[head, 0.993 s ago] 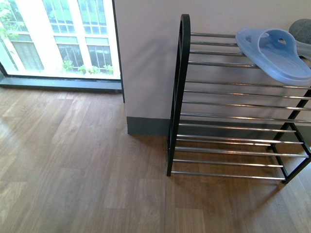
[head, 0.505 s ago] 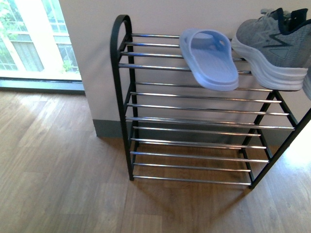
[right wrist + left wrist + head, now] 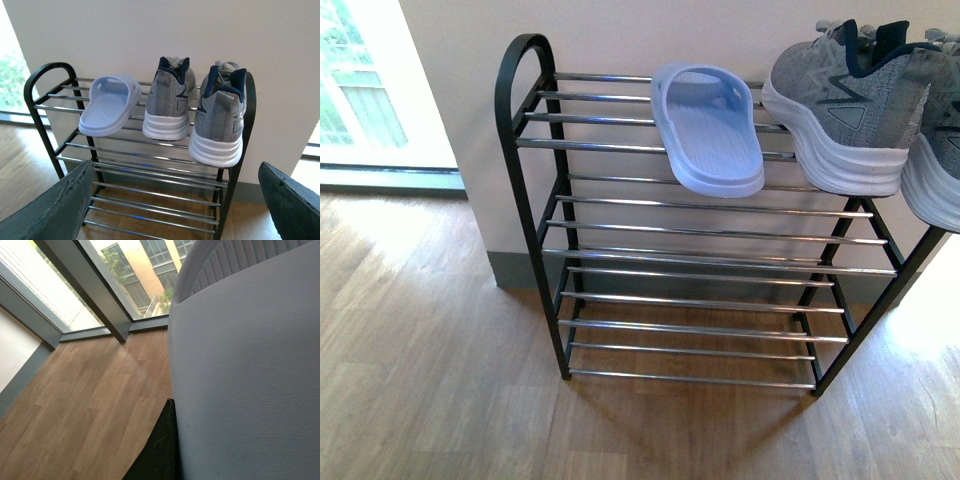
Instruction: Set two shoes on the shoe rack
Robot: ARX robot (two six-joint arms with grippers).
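Observation:
The shoe rack [image 3: 516,120] stands against the wall, its black frame holding chrome bars. Both grey sneakers sit side by side on its top tier at the right, heels toward me: one [image 3: 835,105] fully in the front view, the other [image 3: 935,150] cut by that view's edge. The right wrist view shows both sneakers [image 3: 169,102] [image 3: 220,117] on the rack [image 3: 37,95]. My right gripper [image 3: 175,210] hangs open in front of the rack, holding nothing. My left gripper [image 3: 172,440] is shut on a light blue slipper [image 3: 250,380] that fills its view; one black finger [image 3: 159,452] shows.
Another light blue slipper [image 3: 708,130] lies on the top tier left of the sneakers, also in the right wrist view [image 3: 111,105]. Lower tiers [image 3: 690,300] hold nothing. Wood floor [image 3: 430,370] spreads left of the rack, toward a floor-level window [image 3: 360,100].
The front view has swung to the right: the rack has slid left in the picture, and the grey sneakers have come into view on its top tier.

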